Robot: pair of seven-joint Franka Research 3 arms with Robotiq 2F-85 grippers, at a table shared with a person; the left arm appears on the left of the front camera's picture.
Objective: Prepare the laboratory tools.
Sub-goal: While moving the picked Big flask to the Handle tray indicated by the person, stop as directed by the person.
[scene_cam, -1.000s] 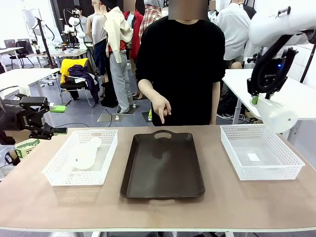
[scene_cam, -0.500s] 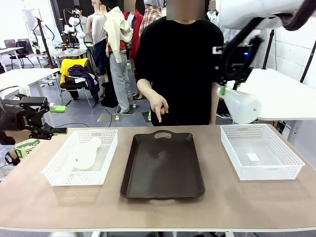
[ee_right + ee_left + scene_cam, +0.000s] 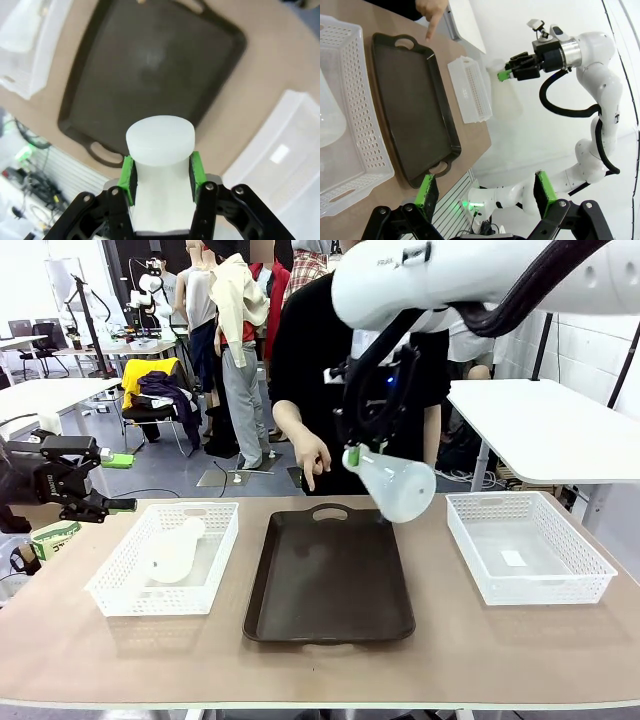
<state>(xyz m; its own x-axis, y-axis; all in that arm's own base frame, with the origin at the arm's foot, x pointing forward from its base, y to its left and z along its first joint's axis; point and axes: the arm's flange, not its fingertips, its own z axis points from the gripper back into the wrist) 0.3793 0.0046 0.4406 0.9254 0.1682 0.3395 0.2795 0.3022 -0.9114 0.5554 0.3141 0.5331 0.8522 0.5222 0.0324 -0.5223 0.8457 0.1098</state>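
Above the far right part of the dark brown tray [image 3: 330,585], the right fingers [image 3: 350,455] are clenching the narrow neck of a frosted white conical flask [image 3: 396,488]. This held flask is hanging in the air at a tilt. Its wide round base is pointing down and to the right, clear of the tabletop [image 3: 470,655]. From the right wrist camera, the green pads [image 3: 128,177] are pressing on both sides of the pale flask [image 3: 160,137], with the tray [image 3: 150,65] lying below it.

At the left edge of the scene, the left fingers [image 3: 108,505] are spread wide apart and gripping nothing. They are hovering off the left side of the tabletop, well apart from everything on it. From the left wrist camera, the two green-padded fingers [image 3: 426,192] are standing wide apart.

A second flask [image 3: 172,552] is lying on its side inside the left basket [image 3: 150,605], a white mesh one, with its neck pointing toward the far side. The tray is sitting in the middle of the tabletop, between that basket and the right basket [image 3: 530,592], and has a handle at its near end and another at its far end. The right basket is white mesh too, with a small pale slip lying on its floor.

A person in a black top is standing at the far side of the tabletop. The person's hand [image 3: 312,455] is pointing one finger down toward the far end of the tray.
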